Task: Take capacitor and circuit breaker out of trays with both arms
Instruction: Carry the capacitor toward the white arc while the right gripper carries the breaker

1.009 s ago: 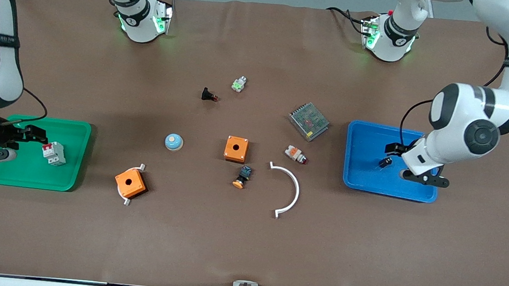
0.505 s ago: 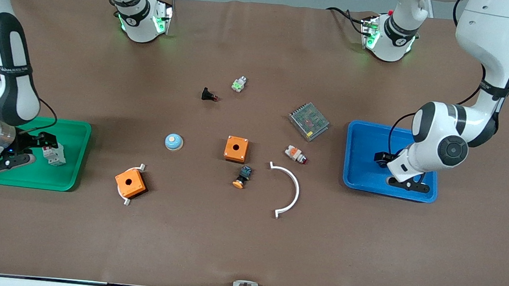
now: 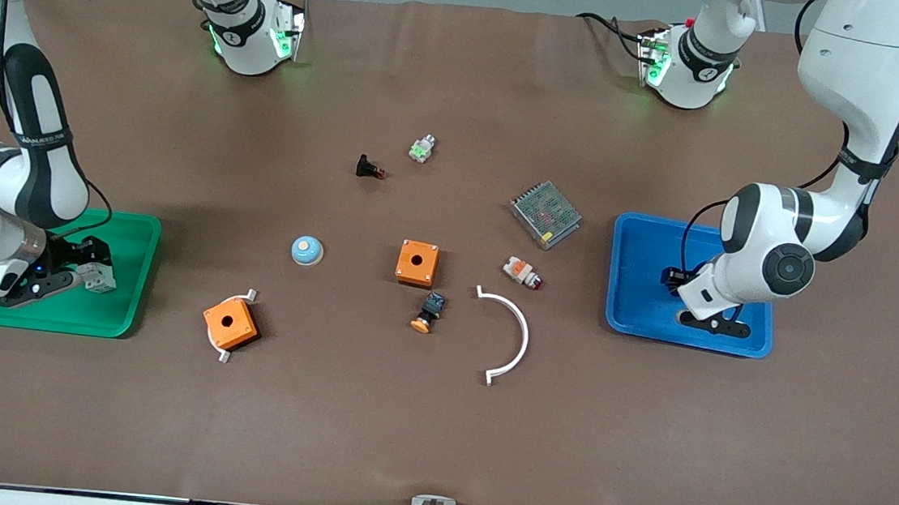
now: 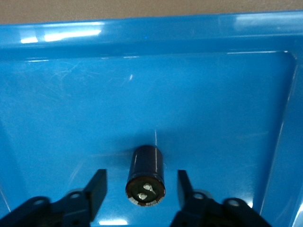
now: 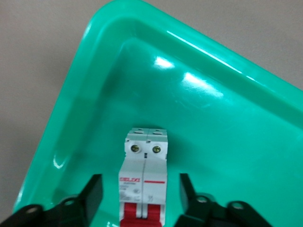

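Note:
The capacitor (image 4: 146,176), a small black cylinder, lies on the floor of the blue tray (image 4: 71,94) between my left gripper's (image 4: 141,189) open fingers, with a gap on each side. In the front view the left gripper (image 3: 671,278) is low in the blue tray (image 3: 645,245) and hides the capacitor. The breaker (image 5: 143,182), white with a red section, rests in the green tray (image 5: 227,123) between my right gripper's (image 5: 141,198) open fingers, not touching them. In the front view the right gripper (image 3: 84,257) is low in the green tray (image 3: 119,313) at the breaker (image 3: 100,277).
Between the trays lie two orange boxes (image 3: 417,262) (image 3: 230,323), a white arc (image 3: 509,335), a blue dome (image 3: 307,251), a grey power supply (image 3: 546,213), a black push-button with orange cap (image 3: 428,312), a white-orange button (image 3: 522,272) and two small parts (image 3: 370,168) (image 3: 422,148).
Both arms have come down into their trays. The capacitor and the breaker still rest on the tray floors.

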Tool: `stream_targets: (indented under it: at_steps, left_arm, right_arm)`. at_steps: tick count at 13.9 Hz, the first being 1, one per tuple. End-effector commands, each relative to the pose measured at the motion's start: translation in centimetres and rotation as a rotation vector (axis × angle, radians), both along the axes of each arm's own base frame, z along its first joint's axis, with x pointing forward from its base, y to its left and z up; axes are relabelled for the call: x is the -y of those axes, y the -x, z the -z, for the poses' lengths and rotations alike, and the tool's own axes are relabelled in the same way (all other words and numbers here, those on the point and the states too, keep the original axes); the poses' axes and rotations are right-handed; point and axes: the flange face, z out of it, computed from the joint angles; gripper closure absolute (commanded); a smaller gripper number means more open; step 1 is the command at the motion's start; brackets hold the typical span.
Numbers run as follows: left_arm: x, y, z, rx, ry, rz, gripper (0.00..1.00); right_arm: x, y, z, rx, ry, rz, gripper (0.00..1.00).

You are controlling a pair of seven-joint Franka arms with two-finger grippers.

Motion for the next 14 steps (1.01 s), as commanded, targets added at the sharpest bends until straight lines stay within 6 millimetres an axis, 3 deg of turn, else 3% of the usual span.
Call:
stream_targets:
  at_steps: [1,2,3,5,7,9,11,14]
  left_arm:
    - [-0.1,0.3,-0.3,0.015,-0.004,0.023,0.63]
    - [0.0,0.2,-0.3,0.016,-0.003,0.020,0.73]
    - [0.1,0.0,-0.6,0.019,-0.004,0.017,0.82]
    - [0.8,-1.1,-1.9,0.047,-0.002,0.015,0.95]
    - [2.8,-3.0,-4.2,0.104,0.012,0.012,0.98]
    - [5.4,-4.5,-5.7,0.138,0.009,-0.040,0.98]
    - [8.7,-6.2,-7.2,0.144,0.043,-0.128,0.98]
    - [14.9,-8.2,-8.9,0.169,0.091,-0.244,0.98]
  right_arm:
    - [0.0,-0.1,0.5,0.001,-0.004,-0.016,0.78]
    - [-0.4,-0.2,0.3,-0.002,-0.005,-0.019,0.97]
    - [-1.2,-0.5,-0.4,0.001,-0.005,-0.029,1.00]
    - [-3.8,-2.3,-4.7,0.000,-0.005,-0.028,1.00]
    - [-8.3,-4.4,-9.9,-0.051,0.006,0.068,1.00]
    - [-13.2,-5.6,-13.3,-0.085,0.027,0.188,1.00]
    - [-22.1,-5.8,-15.0,-0.095,-0.009,0.255,1.00]
    - [-33.9,-4.5,-14.9,-0.112,-0.044,0.405,1.00]
